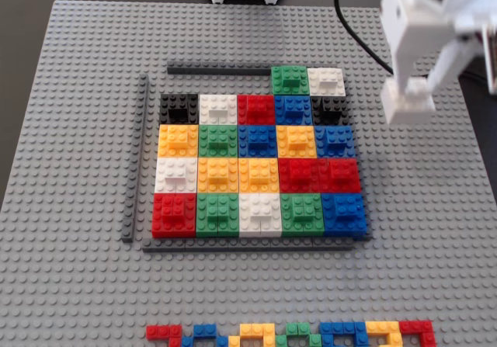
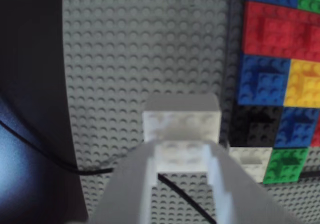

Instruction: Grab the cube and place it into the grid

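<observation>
The white studded cube hangs level above bare baseplate, right of the multicoloured square grid in the fixed view

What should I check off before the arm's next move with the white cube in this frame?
1. Cube held in gripper: ok, fingers flank it in the wrist view.
2. Cube clear of the baseplate: ok, it looks lifted.
3. Cube over the grid: not ok, it sits right of it in the fixed view.
4. Free cell visible: cannot tell; the top row holds only a green block and a white block.
5. Cable clear of the cube: cannot tell.
</observation>
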`<act>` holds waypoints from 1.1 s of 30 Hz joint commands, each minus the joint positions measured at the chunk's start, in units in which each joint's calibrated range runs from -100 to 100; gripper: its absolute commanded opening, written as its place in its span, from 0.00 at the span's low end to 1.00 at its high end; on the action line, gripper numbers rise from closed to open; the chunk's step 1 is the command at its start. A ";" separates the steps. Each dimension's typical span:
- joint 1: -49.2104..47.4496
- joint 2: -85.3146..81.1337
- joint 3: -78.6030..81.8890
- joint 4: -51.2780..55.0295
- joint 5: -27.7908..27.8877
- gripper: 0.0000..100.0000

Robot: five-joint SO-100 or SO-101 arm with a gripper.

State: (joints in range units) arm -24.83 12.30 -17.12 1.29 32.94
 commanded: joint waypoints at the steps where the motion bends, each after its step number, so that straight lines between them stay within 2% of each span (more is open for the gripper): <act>1: 2.40 -12.64 -2.13 1.83 2.34 0.01; 8: 9.03 -22.44 5.93 3.25 6.15 0.01; 20: 22.73 -41.71 30.67 3.74 11.87 0.01; 33: 27.96 -49.62 52.51 -1.49 14.65 0.01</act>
State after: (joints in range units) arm 2.44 -33.76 32.30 1.68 47.16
